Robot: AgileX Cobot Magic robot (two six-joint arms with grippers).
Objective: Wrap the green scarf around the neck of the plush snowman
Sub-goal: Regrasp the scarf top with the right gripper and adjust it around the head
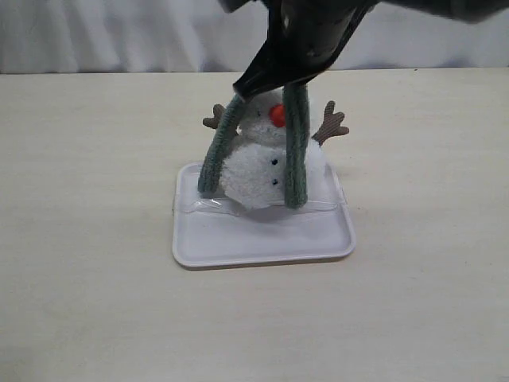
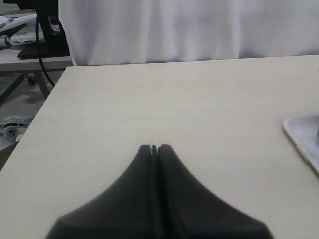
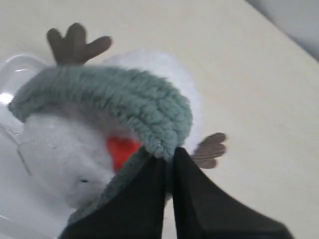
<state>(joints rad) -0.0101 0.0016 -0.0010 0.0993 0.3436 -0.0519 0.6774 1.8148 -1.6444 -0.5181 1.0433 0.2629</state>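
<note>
As you look across the pale bench (image 1: 87, 310), you see a white curtain (image 1: 119, 36) hanging behind its far edge. Your white tray (image 1: 262, 247) sits around the middle of the bench.

Your right gripper (image 3: 169, 152) comes down from above, directly over the tray's far half. Its 2 dark fingers are pressed together, and their tips touch the fold of the green scarf (image 1: 296, 151). You cannot tell from either view whether any of the knit is pinched between them.

The plush snowman (image 1: 250, 171) stands on the far half of the tray, facing the bench's near edge. The scarf lies over the top of its head, not around the snowman's neck (image 1: 256, 142). The crease there shows bare between the 2 hanging strands. 1 strand slants down toward the tray's left edge, and the other drops almost straight on the right of the body. Both ends reach the tray floor.

Your left gripper (image 2: 154, 148) hangs over bare bench, well apart from the snowman. Its fingers are closed together on nothing, and only a corner of the tray shows in its view.

The 2 brown arms (image 1: 330, 125) stick out beyond the strands. The orange nose (image 1: 277, 115) shows between the strands, and 2 dark buttons (image 1: 274, 161) sit below it.
</note>
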